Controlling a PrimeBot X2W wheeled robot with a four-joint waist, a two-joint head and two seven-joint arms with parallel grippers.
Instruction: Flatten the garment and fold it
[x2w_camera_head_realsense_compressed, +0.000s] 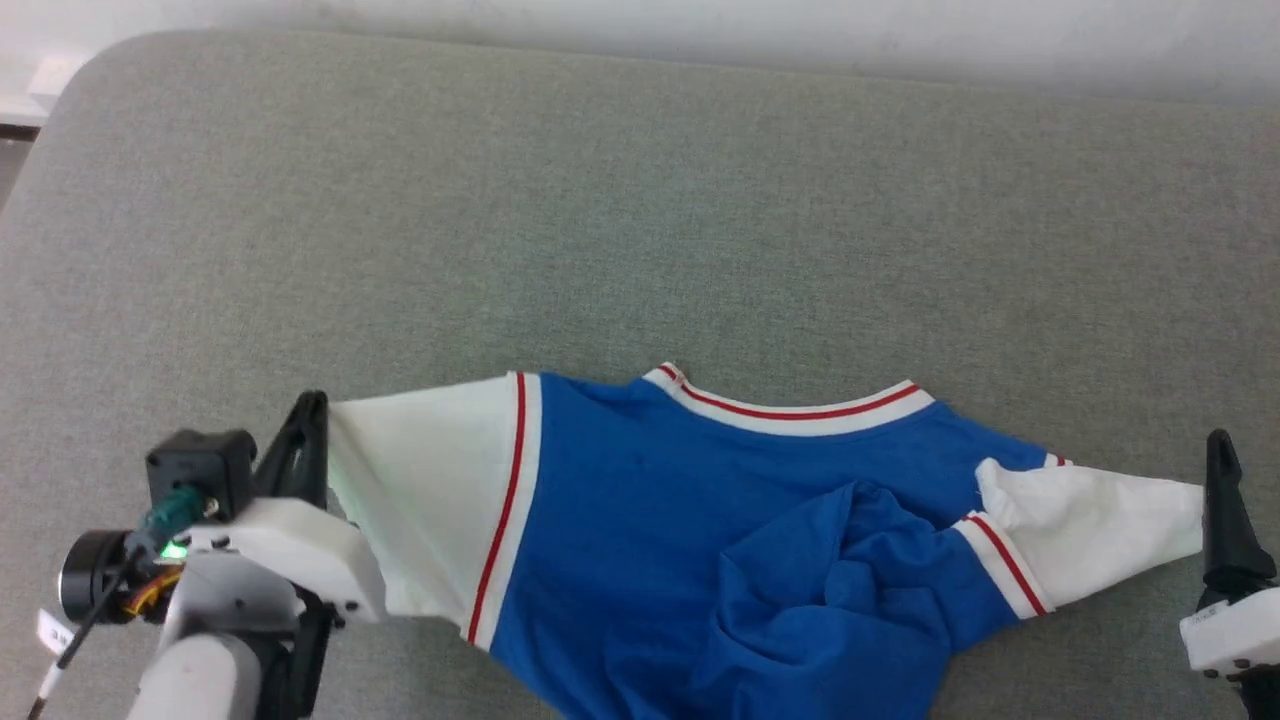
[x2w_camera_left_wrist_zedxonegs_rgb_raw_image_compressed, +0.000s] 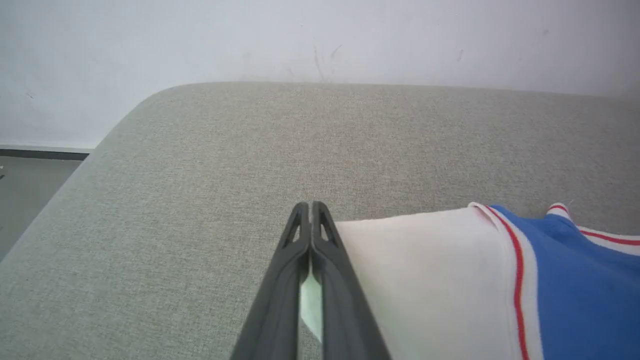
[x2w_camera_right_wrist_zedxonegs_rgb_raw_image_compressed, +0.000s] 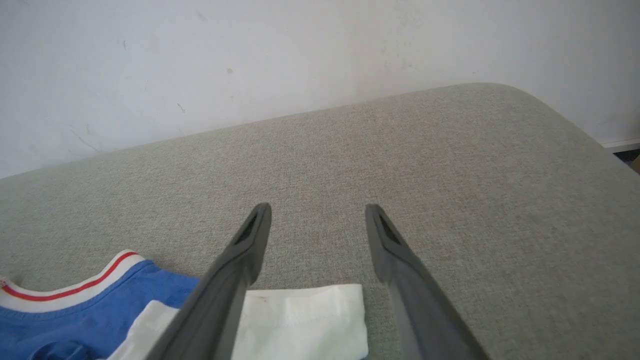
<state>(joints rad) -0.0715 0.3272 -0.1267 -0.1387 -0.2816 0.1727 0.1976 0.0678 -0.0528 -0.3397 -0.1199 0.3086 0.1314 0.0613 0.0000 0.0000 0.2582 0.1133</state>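
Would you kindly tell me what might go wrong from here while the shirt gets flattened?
1. The left gripper pinches just a thin edge of the white left sleeve of the garment; a pull may slip it free.
2. The right gripper is open over the right cuff; closing could catch little cloth.
3. The bunched blue fold may get pressed into a crease.

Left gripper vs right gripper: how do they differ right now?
The left gripper is shut, white cloth of the garment pinched between its fingers; the right gripper is open, holding nothing. The left gripper's sleeve is pulled flat; the sleeve end by the right gripper lies loose below its fingers. Both sit at the garment's outer ends over the grey cushion.
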